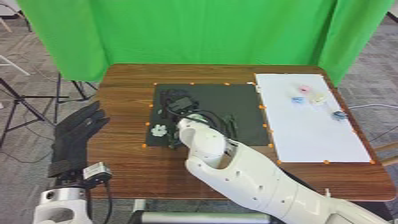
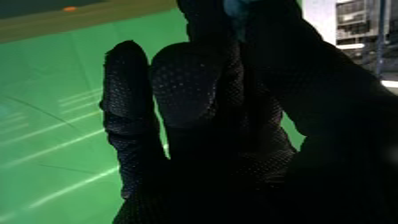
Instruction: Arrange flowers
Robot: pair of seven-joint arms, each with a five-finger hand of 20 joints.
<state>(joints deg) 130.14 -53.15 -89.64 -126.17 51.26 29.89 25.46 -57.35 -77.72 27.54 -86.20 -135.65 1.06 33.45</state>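
White flower [image 1: 159, 130]: on the black mat [image 1: 249, 95], near the right hand [image 1: 182, 104], to its left and on its robot side. Bloom seen from above, petals spread; stem direction and long axis cannot be told.
Dark green narrow thing [image 1: 233, 126]: on the mat, to the right of the right hand and nearer the robot; long axis runs roughly away from the robot.
Pink flower [image 1: 305, 89]: on the white board [image 1: 315, 142], to the right of the right hand, well apart from it; way it points too small to tell.
Pale yellow flower [image 1: 318, 99]: just to the robot side of the pink one, slightly right of it.
Light blue flower [image 1: 298, 100]: beside the yellow one, on the side toward the right hand.
Grey-blue flower [image 1: 339, 115]: farthest of the group from the right hand, near the board's right edge.
Containers: whether the dark green thing stands in one, or is part of one, cannot be told.
Right hand: above the mat; whether it is open, closed or gripping cannot be told. Wrist view has a pale blue patch against the glove, nature unclear.
Left hand [image 1: 75, 131]: open, relaxed, directed away from the robot at the left side of the tabletop [image 1: 124, 165].
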